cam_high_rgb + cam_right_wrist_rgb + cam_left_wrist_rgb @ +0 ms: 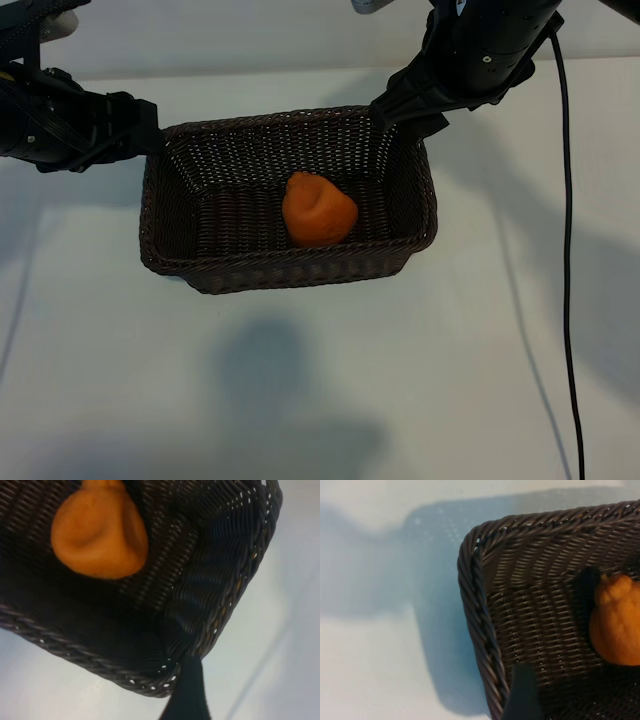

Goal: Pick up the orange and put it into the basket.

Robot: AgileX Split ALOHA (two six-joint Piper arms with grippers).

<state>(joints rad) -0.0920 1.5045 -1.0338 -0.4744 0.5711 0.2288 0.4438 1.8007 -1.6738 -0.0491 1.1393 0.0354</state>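
Table: smooth, matte white tabletop (pixel 320 400), bearing everything else.
Basket: large rectangular dark-brown woven wicker basket (pixel 280 272) with rounded corners, sloped sides and a braided rim; it stands on the table.
Left gripper: black left gripper (pixel 150 135) at the basket's far left corner, jaws spread wide, one finger inside the rim.
Right gripper: black right gripper (pixel 410 120) at the far right corner, jaws wide too, holding nothing.
Orange: small, matte, bright-orange lump (pixel 318 210) with a puckered top, lying on the basket's floor.
Writing: none legible.
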